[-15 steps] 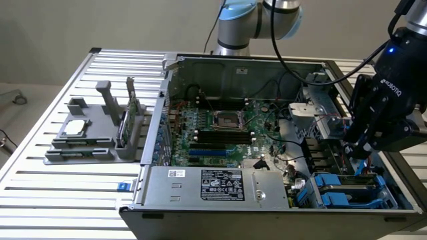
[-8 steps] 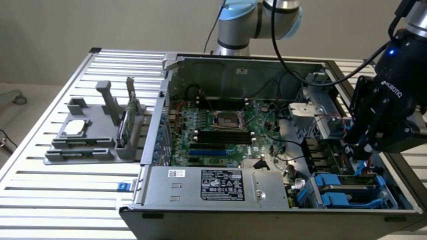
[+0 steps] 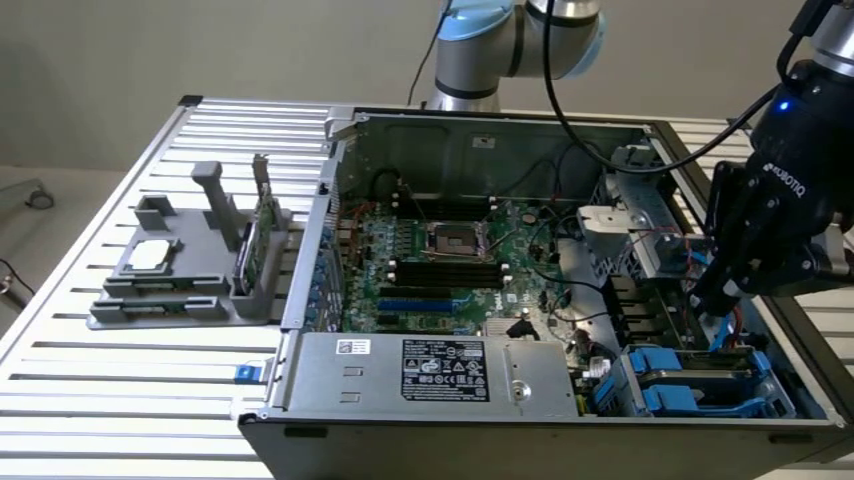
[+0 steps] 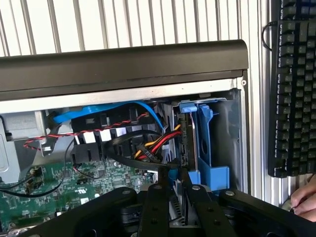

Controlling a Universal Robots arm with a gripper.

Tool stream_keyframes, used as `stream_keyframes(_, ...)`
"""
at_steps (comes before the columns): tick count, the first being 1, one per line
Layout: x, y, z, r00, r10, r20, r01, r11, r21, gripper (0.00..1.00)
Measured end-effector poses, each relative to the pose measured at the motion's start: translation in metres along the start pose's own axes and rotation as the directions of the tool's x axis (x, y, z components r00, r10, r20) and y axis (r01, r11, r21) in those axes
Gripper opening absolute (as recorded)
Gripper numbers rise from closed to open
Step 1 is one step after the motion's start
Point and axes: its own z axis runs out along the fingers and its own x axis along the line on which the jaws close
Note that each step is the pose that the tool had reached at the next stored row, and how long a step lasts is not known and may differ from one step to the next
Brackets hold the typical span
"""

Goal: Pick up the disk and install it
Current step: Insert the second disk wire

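**Reporter:** Where is the disk at this moment?

**Arm:** The disk (image 4: pixel 186 143) stands on edge inside the computer case (image 3: pixel 400 440), in the blue cage (image 4: pixel 213 148) at the case's corner, against its side wall. Its blue carrier tab points up toward the case's open side, which I judge is the end meant to be gripped.

**Reporter:** And your gripper?

**Arm:** My gripper (image 4: pixel 177 180) reaches down into the computer case at that same corner, seen at the exterior view's right (image 3: pixel 714 300). My two fingers are drawn close together, clamped on the cables beside the disk's cage. The hold is narrow because the cables between my fingers are thin.

**Reporter:** Why come in from directly above?

**Arm:** The bundle of red, yellow and black cables (image 4: pixel 153 143) crowds the space next to the cage, deeper in the case, so I judge a straight line down is the clearest way to them.

**Reporter:** Anything outside the case?

**Arm:** A black keyboard (image 4: pixel 294 89) lies just beyond the case's side wall, and a person's hand (image 4: pixel 303 202) rests near it, apart from my fingers.
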Motion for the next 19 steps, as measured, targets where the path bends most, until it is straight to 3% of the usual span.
stream_keyframes(7, -0.004, -0.0006, 0.0015, 1.0000, 0.000, -0.0007, 0.000, 1.0000, -0.0025, 0.20)
stream_keyframes(13, -0.021, -0.0012, 0.0113, 0.9998, -0.002, -0.0217, 0.002, 1.0000, -0.0015, 0.20)
stream_keyframes(19, -0.023, -0.0028, 0.0190, 0.9987, -0.020, -0.0466, 0.020, 0.9998, -0.0044, 0.20)
